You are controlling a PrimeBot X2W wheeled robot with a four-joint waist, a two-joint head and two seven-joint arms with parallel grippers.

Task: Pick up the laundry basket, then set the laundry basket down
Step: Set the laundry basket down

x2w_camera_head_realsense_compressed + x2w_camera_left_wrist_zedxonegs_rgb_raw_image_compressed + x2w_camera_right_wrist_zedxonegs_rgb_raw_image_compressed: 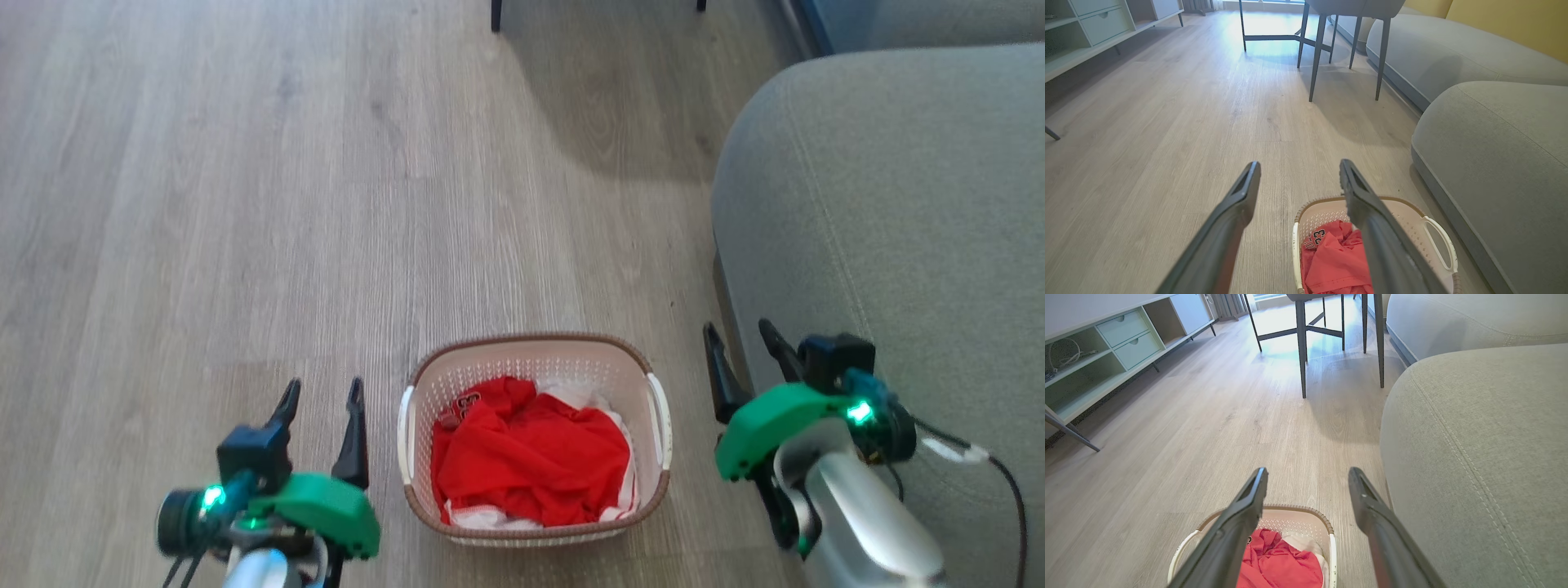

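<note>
While the pale wood-look floor [245, 204] runs under everything, a big grey sofa [898, 204] sits on the robot's right, w/ a stitched seam across its cushion. Further back in the left wrist view, a pale green cabinet [1094, 28] w/ drawers stands at the far left, and thin dark table legs [1316, 53] stand btwn it and the sofa. The laundry basket [531, 337] rests upright on the floor straight in front of the robot, near the sofa but apart from it; cream perforated walls, brown rim. Inside lies a red garment [531, 457] w/ white cloth [588, 400] beneath it; a number print shows on the red fabric in the left wrist view. The left gripper [324, 385] hangs just beside the basket's left side, fingers spread apart, holding nothing. The right gripper [737, 328] is btwn basket and sofa, fingers likewise parted and empty. Neither touches the white side handles [660, 425].
</note>
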